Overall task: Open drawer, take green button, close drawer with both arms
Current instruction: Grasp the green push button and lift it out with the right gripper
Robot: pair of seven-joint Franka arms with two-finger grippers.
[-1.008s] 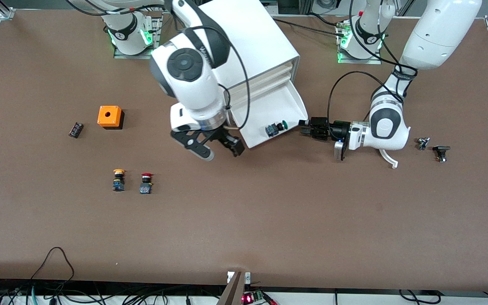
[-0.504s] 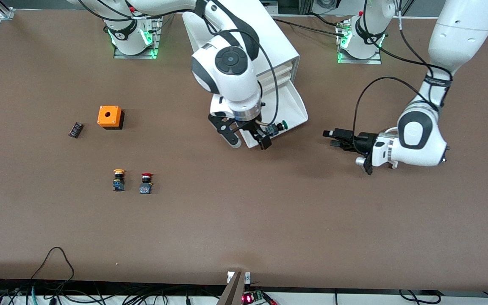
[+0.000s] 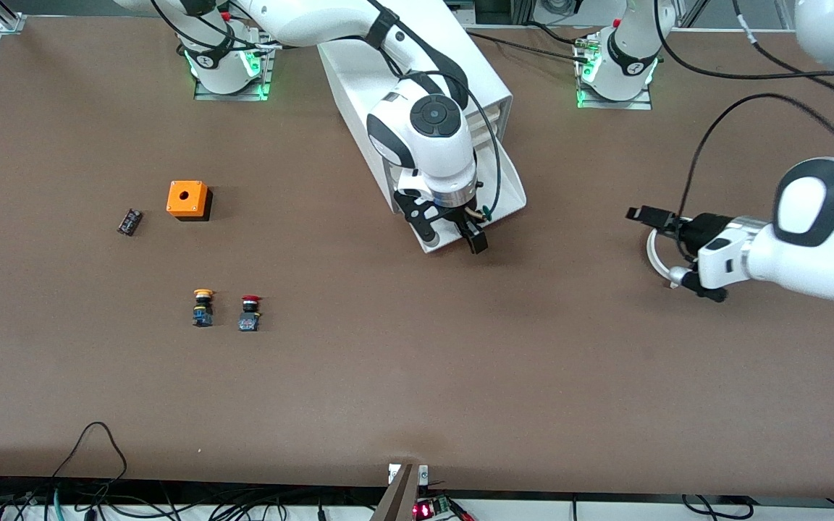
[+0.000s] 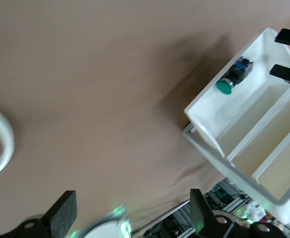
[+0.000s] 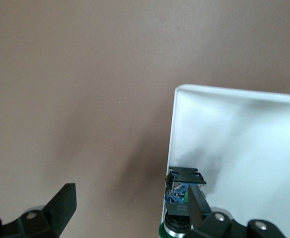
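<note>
The white cabinet (image 3: pixel 417 43) has a lower drawer (image 3: pixel 510 182) pulled out. In it lies the green-capped button (image 4: pixel 233 78), on its side by the middle of the drawer's front wall. My right gripper (image 3: pixel 453 236) hangs open over the middle of that wall. One of its fingers (image 5: pixel 197 208) is over the button's blue and black body (image 5: pixel 183 184), and the other is over bare table outside the drawer wall. In the front view this gripper covers most of the button. My left gripper (image 3: pixel 672 253) is open and holds nothing, over the table toward the left arm's end, well apart from the drawer.
A white curved piece (image 3: pixel 653 255) lies on the table under the left gripper. An orange box (image 3: pixel 187 199), a small black part (image 3: pixel 129 221), a yellow-capped button (image 3: pixel 203 307) and a red-capped button (image 3: pixel 249 312) sit toward the right arm's end.
My left gripper let go at the drawer's front, opened and drew back toward the left arm's end. My right gripper swung across to hang over the middle of the drawer's front.
</note>
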